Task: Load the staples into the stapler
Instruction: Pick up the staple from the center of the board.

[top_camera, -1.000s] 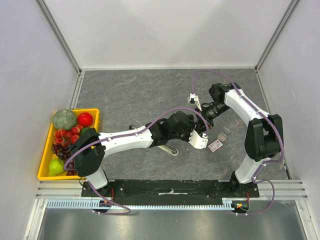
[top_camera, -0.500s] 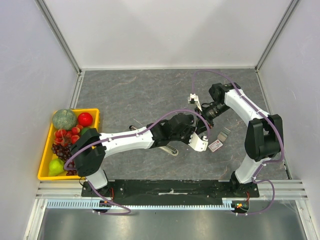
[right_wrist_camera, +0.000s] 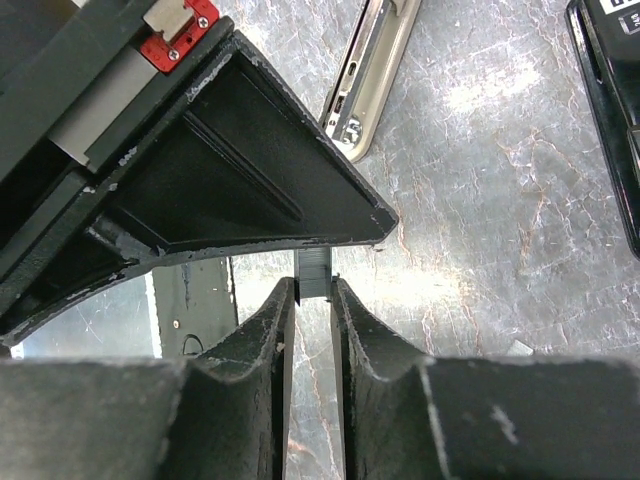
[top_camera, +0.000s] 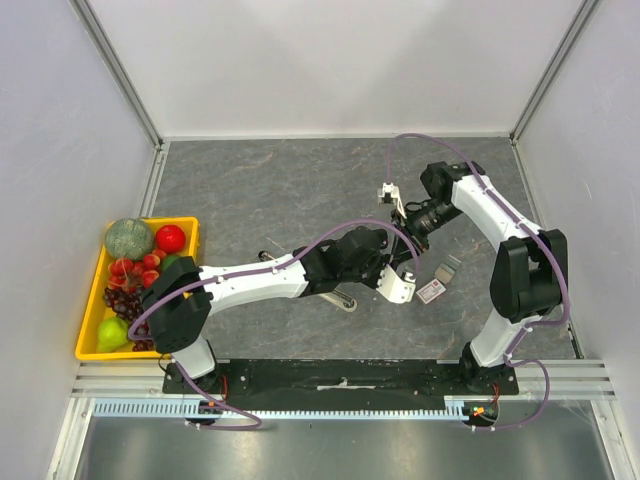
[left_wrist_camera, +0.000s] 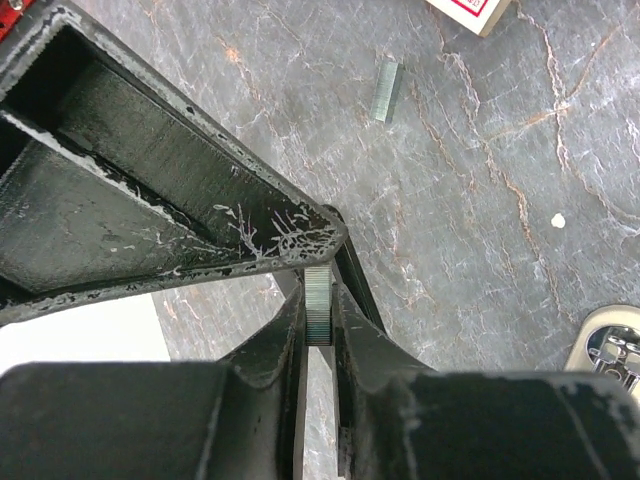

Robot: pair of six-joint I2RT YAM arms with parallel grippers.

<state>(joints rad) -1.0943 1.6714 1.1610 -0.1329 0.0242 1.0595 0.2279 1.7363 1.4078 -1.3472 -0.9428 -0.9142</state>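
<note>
1. The job is under way but, as I judge it, far from done: no staples can be seen in the stapler (right_wrist_camera: 372,70). One staple strip (left_wrist_camera: 318,300) is up off the desk (top_camera: 260,190), and the two pincers meet on it tip to tip over the right-middle of the desk.
2. The left pincer (left_wrist_camera: 318,312) is closed tight and holds that strip between its fingertips.
3. The right pincer (right_wrist_camera: 313,292) stands narrow, with one finger on each side of the same strip. I cannot tell whether it presses on the strip or merely flanks it. This looks like a hand-over between the arms.
4. The box of staples (top_camera: 430,291) lies flat towards the front right of the desk, just beside the left wrist. A loose strip (left_wrist_camera: 385,91) lies on the desk near it, and a grey patch (top_camera: 448,267) just beyond the box may be more strips.
5. The stapler lies near the front middle of the desk, mostly under the left arm in the top view. I cannot tell whether its channel is open. What appears to be left is to bring the strip over, seat it and close the stapler.
6. The desk top is dark grey with pale marble-like veins and looks matte. A yellow tray (top_camera: 190,224) of fruit (top_camera: 128,238) sits at the left edge.
7. Plain white walls (top_camera: 330,60) with metal corner posts close in three sides. The arm bases stand on a black plate along the front edge.
</note>
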